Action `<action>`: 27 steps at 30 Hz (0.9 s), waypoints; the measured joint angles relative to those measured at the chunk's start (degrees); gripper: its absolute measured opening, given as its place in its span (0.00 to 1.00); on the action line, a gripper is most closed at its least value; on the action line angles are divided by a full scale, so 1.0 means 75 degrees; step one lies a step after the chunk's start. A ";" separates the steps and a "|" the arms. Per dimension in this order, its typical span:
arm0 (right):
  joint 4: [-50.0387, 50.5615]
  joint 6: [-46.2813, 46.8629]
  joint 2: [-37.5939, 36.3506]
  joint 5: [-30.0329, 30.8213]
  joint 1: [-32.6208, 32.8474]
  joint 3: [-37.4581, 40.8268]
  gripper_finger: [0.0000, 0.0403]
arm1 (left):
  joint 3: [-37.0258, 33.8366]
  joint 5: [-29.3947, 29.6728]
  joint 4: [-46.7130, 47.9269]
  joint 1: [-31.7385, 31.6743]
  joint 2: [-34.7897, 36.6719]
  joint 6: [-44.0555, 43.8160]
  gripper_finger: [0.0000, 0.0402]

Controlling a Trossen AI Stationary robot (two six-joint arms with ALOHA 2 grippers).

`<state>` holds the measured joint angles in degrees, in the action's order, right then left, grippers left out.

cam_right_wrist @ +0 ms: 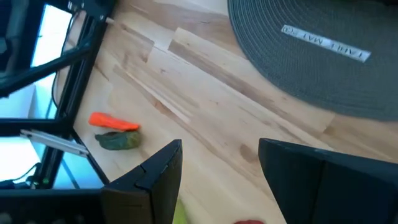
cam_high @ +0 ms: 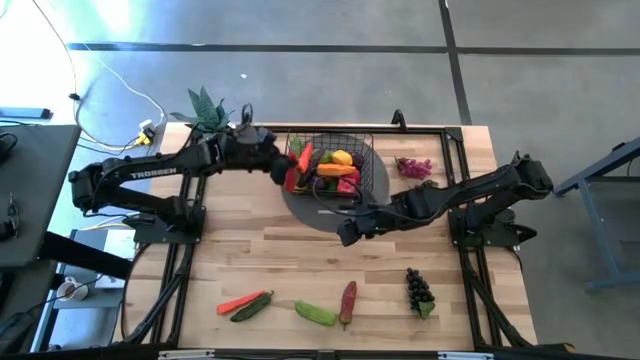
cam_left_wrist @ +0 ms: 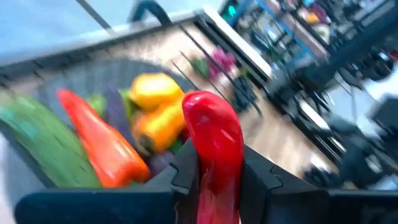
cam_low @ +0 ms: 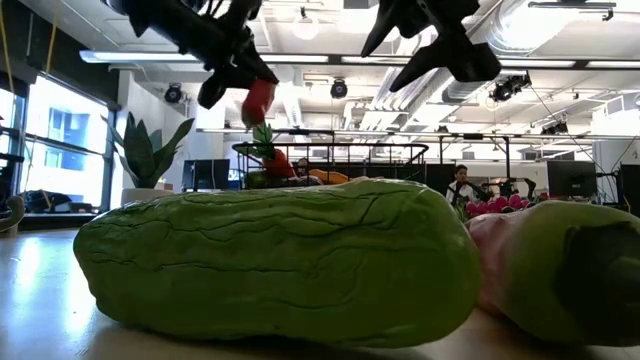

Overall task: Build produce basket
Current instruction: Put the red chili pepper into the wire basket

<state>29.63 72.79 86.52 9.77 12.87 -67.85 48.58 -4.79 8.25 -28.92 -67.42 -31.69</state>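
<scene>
While our left gripper [cam_high: 289, 172] clamps a red pepper [cam_left_wrist: 212, 140] over the basket [cam_high: 366, 140] at upper centre of the high view, our right gripper [cam_high: 349, 228], fingers apart and empty, hovers just below the grey mat [cam_high: 378, 183].

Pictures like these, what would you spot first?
First the black basket on the round grey mat, filled with bright toy vegetables. The left gripper holds a red pepper over it. More vegetables lie along the table's near edge, among them a bumpy green cucumber and dark grapes.
</scene>
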 joint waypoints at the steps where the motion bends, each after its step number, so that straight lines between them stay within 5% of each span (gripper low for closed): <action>1: 0.0000 0.0127 0.0000 0.0068 0.0031 0.0000 0.48 | 0.0000 0.0048 -0.0127 -0.0129 -0.0043 0.0105 0.14; 12: 0.0024 0.0724 0.0000 0.0503 0.0191 0.0000 0.48 | 0.0009 -0.0144 -0.1184 -0.1120 -0.0828 0.0359 0.14; 27: 0.0053 0.1120 0.0000 0.0712 0.0191 0.0000 0.48 | 0.0009 -0.0817 -0.1119 -0.1198 -0.1685 -0.0080 0.18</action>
<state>30.02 81.18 86.52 15.11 14.31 -67.85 48.64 -10.92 -0.14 -37.91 -80.05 -32.29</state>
